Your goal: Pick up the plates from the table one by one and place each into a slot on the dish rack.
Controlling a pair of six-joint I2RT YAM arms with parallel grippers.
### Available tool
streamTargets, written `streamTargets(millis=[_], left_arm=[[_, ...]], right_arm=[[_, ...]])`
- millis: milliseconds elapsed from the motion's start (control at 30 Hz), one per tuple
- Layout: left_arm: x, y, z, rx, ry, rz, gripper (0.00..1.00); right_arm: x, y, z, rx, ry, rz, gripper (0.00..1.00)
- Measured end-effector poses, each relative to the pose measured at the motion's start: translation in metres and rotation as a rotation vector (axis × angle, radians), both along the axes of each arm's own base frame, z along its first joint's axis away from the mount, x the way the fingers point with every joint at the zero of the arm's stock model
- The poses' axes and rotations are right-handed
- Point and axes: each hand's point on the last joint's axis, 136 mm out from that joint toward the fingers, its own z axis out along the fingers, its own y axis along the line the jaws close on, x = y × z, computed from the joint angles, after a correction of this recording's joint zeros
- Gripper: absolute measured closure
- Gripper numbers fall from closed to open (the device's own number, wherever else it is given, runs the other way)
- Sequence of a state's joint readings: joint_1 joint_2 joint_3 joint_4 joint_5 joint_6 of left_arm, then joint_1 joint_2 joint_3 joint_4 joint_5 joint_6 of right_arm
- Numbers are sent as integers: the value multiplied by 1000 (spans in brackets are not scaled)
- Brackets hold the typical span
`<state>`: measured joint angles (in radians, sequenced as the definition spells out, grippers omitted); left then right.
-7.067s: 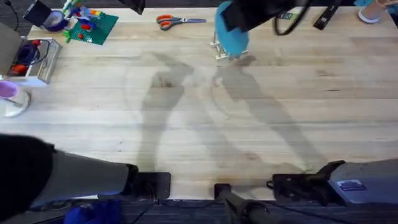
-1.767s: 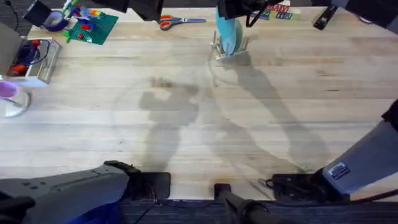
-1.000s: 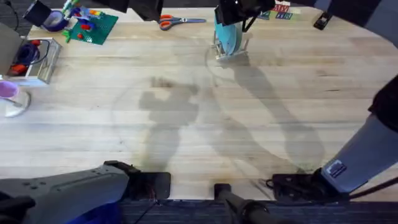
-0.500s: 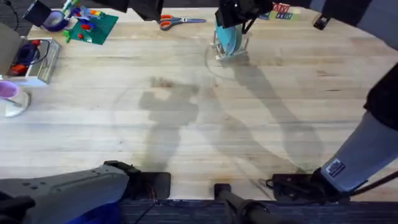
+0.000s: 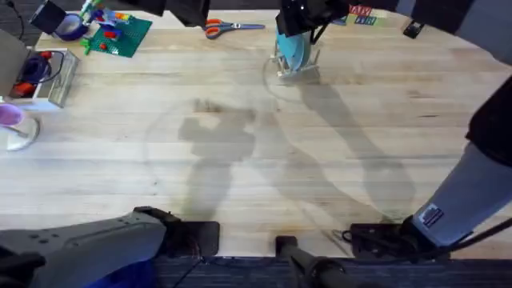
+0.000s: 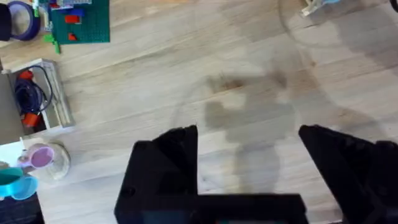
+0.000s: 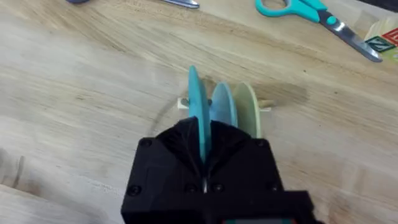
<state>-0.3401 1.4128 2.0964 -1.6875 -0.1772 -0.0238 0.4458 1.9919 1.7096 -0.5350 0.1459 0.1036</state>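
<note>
Black fingers of the left gripper hang spread wide over bare wood high up toward the far side of the desk, holding nothing, well away from the action. To the right, across open planks, the right gripper reaches to the far edge, and its fingers are pinched on the rim of the teal plate, which stands on edge in the dish rack. Just beside it sits the pale blue plate, already upright in its own slot, and beyond that a cream plate fills the next gap. So this looks like the final placement: the last plate is being seated between the pegs. The next move calls for a gentle release, fingers parting just enough to clear the rim, then a straight lift upward so the teal plate isn't dragged or tipped against its neighbour. Beyond the rack, scissors lie clear of everything.
</note>
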Motion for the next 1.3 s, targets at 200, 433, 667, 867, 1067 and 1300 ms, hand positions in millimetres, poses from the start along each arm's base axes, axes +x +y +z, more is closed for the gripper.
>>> streamTargets(millis=[200,433,667,867,1067,1300], left_arm=[[0,0,0,0,0,0,7],[0,0,0,0,0,0,7],[0,0,0,0,0,0,6],[0,0,0,0,0,0,7],[0,0,0,0,0,0,7],[0,0,0,0,0,0,7]], right_arm=[[-1,-1,-1,-3,6,0,972],[-1,1,-3,-5,9,2,972],[-1,1,-3,-5,9,2,972],[-1,0,-4,-6,12,2,933],[-1,0,-5,-7,15,2,904],[-2,0,-5,-7,16,2,866]])
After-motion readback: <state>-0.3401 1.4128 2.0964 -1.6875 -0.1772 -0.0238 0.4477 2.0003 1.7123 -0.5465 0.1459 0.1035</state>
